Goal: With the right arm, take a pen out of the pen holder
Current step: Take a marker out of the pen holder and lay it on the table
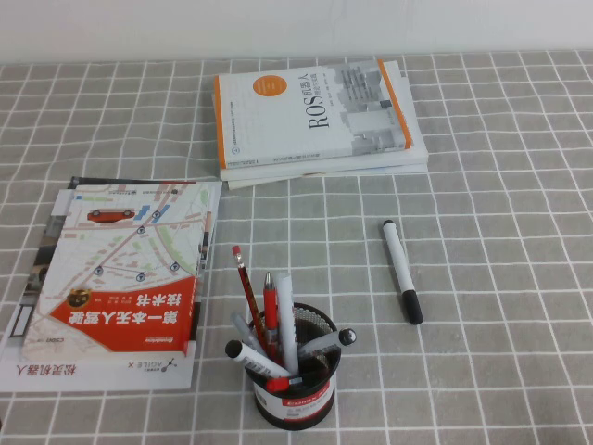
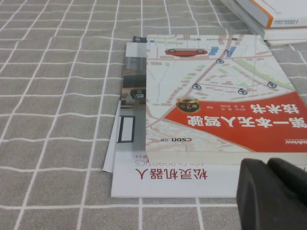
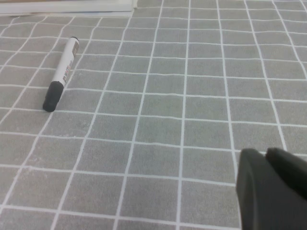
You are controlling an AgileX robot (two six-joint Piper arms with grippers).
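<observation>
**Fingers (image 3: 254,191) closed on both grippers; one marker lying outside pen holder**

Fingers of the right gripper (image 3: 265,154) were pressed together and held nothing. That gripper hung over bare grey checked tablecloth (image 1: 510,371), with the black-capped marker (image 3: 61,74) lying well apart from it. The left gripper (image 2: 267,164) also showed its pads meeting, empty, over the near edge of the map-cover book (image 2: 216,96) and the booklet (image 2: 158,177) beneath it.

In the high view, the pen holder (image 1: 292,408), a black mesh cup, stood upright at lower centre. It held a red pencil (image 1: 248,297), a red pen (image 1: 271,315), a grey pen (image 1: 285,320) and two black-capped markers, which leaned outward over the rim. The loose marker (image 1: 402,271) lay flat on the cloth right of centre, apart from the holder. The map-cover book (image 1: 125,278) occupied the left of the frame. Stacked ROS books (image 1: 315,116) lay at upper centre.
</observation>
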